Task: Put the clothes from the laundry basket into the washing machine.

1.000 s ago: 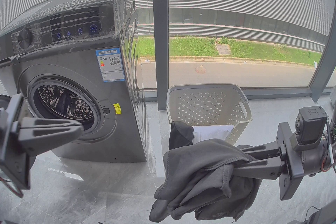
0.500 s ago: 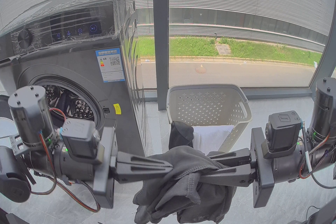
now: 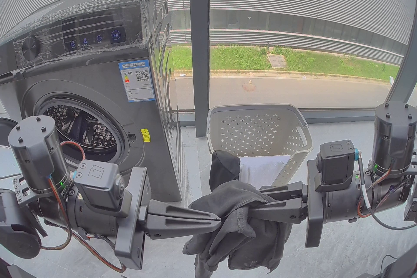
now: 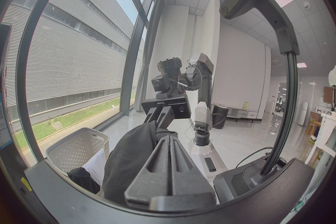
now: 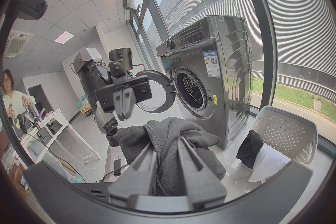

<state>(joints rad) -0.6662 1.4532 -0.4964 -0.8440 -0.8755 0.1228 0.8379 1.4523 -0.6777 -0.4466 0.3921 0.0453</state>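
Note:
A dark grey garment hangs in mid-air in front of the laundry basket, and my right gripper is shut on it from the right. In the right wrist view the cloth is bunched between the right gripper fingers. My left gripper comes in from the left with its fingers pressed together, its tip against the garment's side. In the left wrist view the left gripper lies alongside the garment. The washing machine stands at the left with its drum open.
A black garment and a white one lie in the tilted basket by the window. The machine's round door is swung open. A grey window pillar stands between machine and basket. Pale floor lies below.
My left arm has swung in from the left edge and its shut gripper now meets the garment. My right gripper has carried the garment leftward and slightly down.

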